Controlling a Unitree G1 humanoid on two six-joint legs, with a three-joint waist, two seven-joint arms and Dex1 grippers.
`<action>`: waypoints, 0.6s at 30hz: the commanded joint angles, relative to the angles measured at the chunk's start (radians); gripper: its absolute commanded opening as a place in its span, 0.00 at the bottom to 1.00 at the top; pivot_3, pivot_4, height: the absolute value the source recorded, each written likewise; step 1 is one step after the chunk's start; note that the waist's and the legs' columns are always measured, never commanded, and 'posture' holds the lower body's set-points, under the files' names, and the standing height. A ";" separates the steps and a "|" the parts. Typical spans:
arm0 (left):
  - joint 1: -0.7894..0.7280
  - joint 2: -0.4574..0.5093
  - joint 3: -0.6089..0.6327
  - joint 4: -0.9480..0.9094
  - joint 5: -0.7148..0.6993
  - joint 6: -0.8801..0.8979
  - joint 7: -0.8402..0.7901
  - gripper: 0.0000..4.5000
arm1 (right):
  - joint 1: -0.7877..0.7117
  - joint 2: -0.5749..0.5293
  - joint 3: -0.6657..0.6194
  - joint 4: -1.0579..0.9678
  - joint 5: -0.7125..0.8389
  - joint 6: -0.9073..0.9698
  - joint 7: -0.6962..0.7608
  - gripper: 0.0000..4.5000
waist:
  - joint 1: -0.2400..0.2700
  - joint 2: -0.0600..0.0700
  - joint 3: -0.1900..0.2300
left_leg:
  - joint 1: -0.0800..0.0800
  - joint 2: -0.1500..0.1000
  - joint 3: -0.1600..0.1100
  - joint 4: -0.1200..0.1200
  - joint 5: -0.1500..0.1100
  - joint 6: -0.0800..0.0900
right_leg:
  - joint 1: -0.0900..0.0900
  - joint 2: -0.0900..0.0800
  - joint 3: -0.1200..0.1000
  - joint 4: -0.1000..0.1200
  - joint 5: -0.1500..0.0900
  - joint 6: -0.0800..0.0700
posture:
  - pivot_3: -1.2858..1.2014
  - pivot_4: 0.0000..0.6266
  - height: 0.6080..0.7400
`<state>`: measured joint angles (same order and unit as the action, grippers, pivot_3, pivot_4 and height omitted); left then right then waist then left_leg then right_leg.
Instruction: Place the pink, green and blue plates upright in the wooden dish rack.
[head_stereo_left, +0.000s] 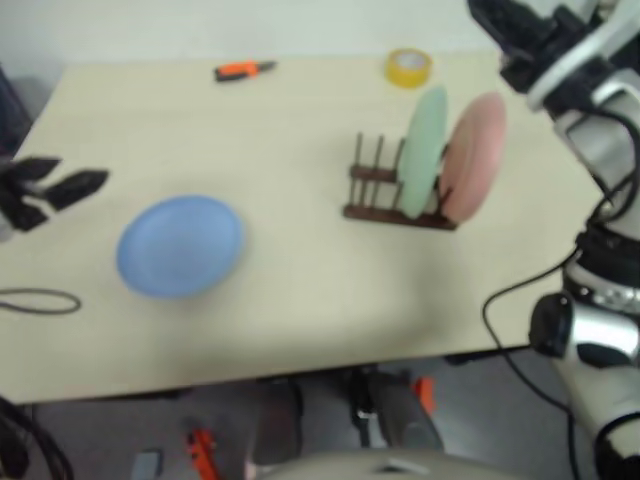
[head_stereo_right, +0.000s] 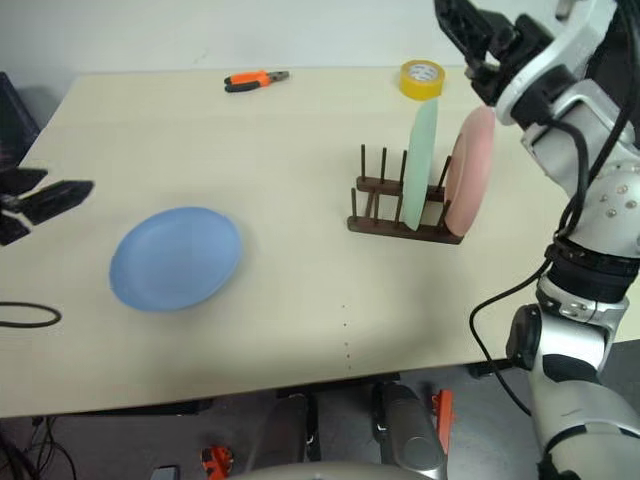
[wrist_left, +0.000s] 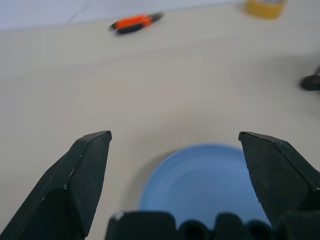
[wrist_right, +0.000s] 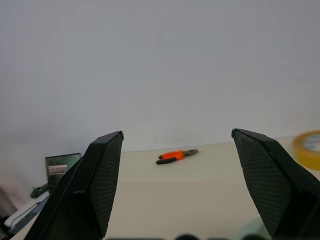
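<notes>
Round matte light blue plate (head_stereo_right: 176, 259) lies flat on the pale wooden table (head_stereo_right: 300, 150), just beside the left gripper (head_stereo_right: 35, 205), fingers spread wide, empty. Mint green plate (head_stereo_right: 420, 165) and pale pink plate (head_stereo_right: 470, 170) stand upright side by side in the dark brown wooden peg rack (head_stereo_right: 385, 215). Right gripper (head_stereo_right: 470, 35) above the rack, fingers apart, empty.
</notes>
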<state>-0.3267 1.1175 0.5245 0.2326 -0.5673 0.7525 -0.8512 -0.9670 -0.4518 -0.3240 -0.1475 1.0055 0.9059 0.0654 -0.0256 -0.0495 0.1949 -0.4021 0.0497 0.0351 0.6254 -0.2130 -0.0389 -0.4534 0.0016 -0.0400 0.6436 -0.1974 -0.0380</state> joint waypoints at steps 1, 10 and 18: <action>0.008 0.002 -0.011 0.045 0.035 0.013 0.021 1.00 | -0.014 0.050 0.078 -0.082 0.026 0.002 0.062 0.84 | -0.001 0.000 0.000 | 0.000 0.000 0.000 0.000 0.000 0.000 | 0.000 0.000 0.000 0.000 0.000 0.000 | 0.52 0.24 1.00; -0.006 -0.135 -0.173 0.102 0.119 0.138 0.160 1.00 | 0.077 0.017 0.407 -0.165 -0.217 -0.034 0.255 0.84 | 0.005 -0.003 -0.002 | -0.002 0.007 0.001 0.002 0.000 0.000 | 0.000 0.000 -0.001 0.000 0.000 0.000 | 0.52 0.24 1.00; -0.038 -0.213 -0.231 0.120 0.167 0.173 0.232 1.00 | 0.093 0.053 0.423 -0.168 -0.280 -0.043 0.310 0.84 | 0.006 -0.002 -0.002 | 0.001 0.008 0.000 0.002 0.000 0.000 | 0.001 0.001 -0.002 0.003 0.000 0.000 | 0.52 0.24 1.00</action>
<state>-0.3675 0.9201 0.3115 0.3495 -0.4118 0.9115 -0.6259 -0.8573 -0.4045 0.1202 -0.2759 0.7303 0.8861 0.3655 -0.0196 -0.0519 0.1926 -0.4002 0.0582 0.0352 0.6278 -0.2130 -0.0392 -0.4518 0.0021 -0.0425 0.6466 -0.1971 -0.0377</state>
